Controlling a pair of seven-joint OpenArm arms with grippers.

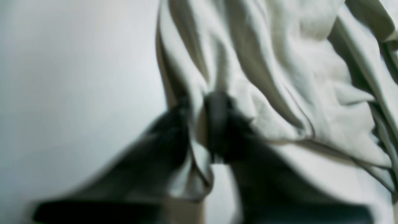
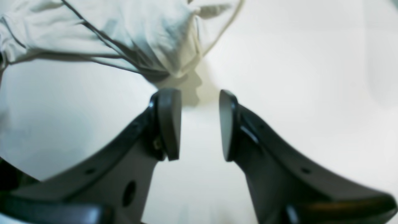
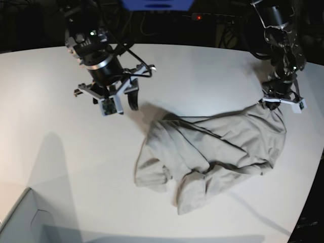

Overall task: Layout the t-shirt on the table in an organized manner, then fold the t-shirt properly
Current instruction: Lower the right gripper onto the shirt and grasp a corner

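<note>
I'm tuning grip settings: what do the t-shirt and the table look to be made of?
T-shirt: soft knit fabric, probably cotton, matte beige-grey; it drapes in loose folds and creases. Table: hard, smooth white top, matte with faint sheen, likely laminate or painted board; shadows fall cleanly across it.

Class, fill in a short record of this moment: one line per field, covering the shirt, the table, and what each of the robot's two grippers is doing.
shirt: the t-shirt lies crumpled and bunched on the table, not spread flat
table: the table is white, with bare surface around the shirt
left gripper: the left gripper is shut on a fold of the shirt's fabric at one edge
right gripper: the right gripper is open, holding nothing, poised above the table just short of the shirt
fold: not yet started
</note>
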